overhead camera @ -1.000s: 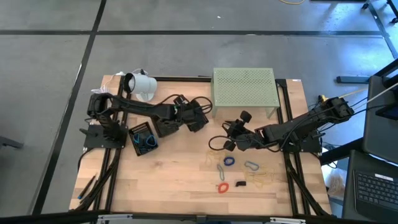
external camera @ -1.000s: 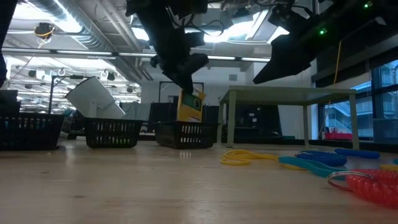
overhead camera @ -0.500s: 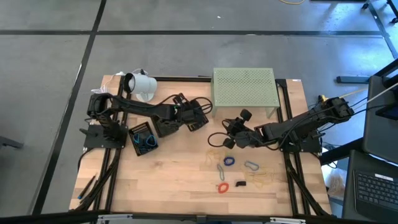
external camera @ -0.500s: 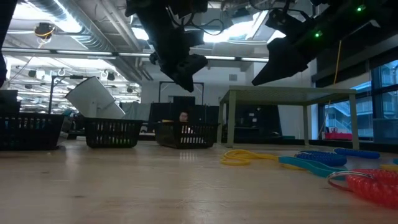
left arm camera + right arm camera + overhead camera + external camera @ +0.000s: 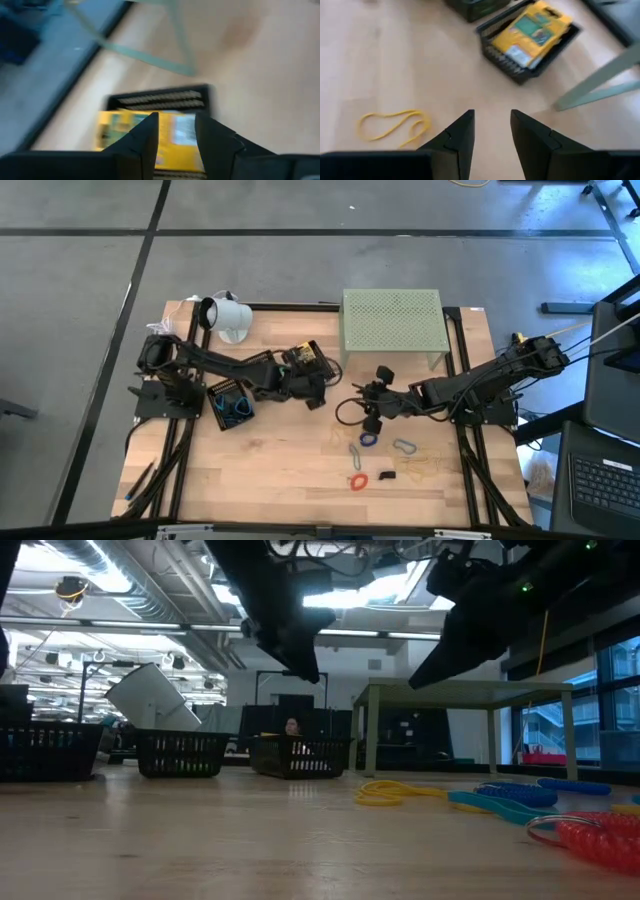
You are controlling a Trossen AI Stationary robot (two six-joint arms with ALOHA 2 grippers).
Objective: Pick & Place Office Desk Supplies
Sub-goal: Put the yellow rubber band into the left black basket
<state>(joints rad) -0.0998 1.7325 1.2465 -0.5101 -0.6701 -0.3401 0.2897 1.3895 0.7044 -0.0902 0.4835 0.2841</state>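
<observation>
Two yellow printed packets (image 5: 532, 31) are lying in the small black wire basket (image 5: 520, 70) near the pale green perforated metal stand (image 5: 391, 323).

I am holding my left gripper (image 5: 175, 132) above that basket with its dark fingers (image 5: 145, 140) standing apart and nothing between them, the packets lying loose below. My right gripper (image 5: 491, 131) is hovering over bare wood beside the basket, its fingers also parted and empty, with a yellow rubber band (image 5: 392, 125) lying on the board just beneath. Farther toward the table's front edge, a blue rubber band (image 5: 368, 439), a red coiled band (image 5: 357, 480), a metal clip (image 5: 404, 446) and what looks like a small black binder clip (image 5: 387, 475) are lying scattered, though they are too small to be sure. Another black basket (image 5: 231, 403) holding blue bands is sitting by my left arm's base.
</observation>
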